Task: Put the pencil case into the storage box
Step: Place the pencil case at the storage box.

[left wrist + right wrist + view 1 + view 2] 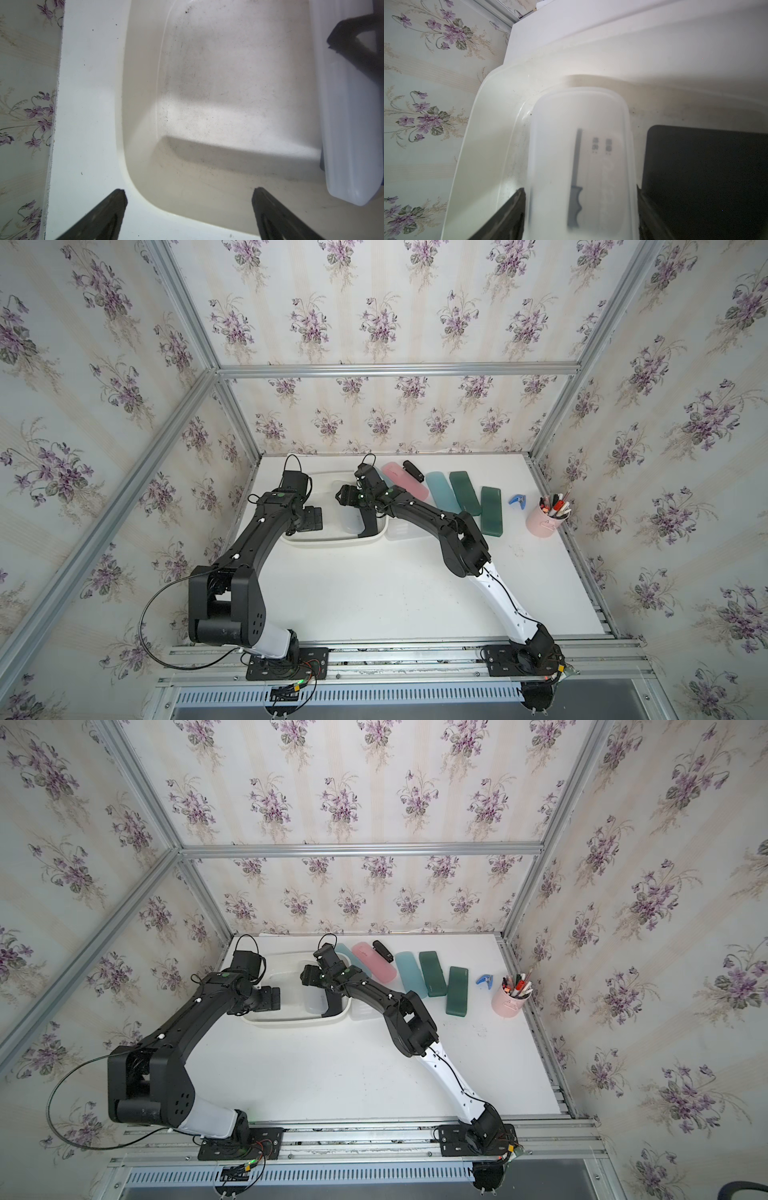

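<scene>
Right tool pinches the pencil case (translucent white) over the storage box — far-left corner of the table; left tool spread, empty.

A pink pen cup stands beside a blue clip; a black stapler lies apart.

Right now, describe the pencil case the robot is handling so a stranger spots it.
Find the white storage box, back left on the table. The frosted white pencil case between the right gripper's fingers is the only white one inside it.
</scene>
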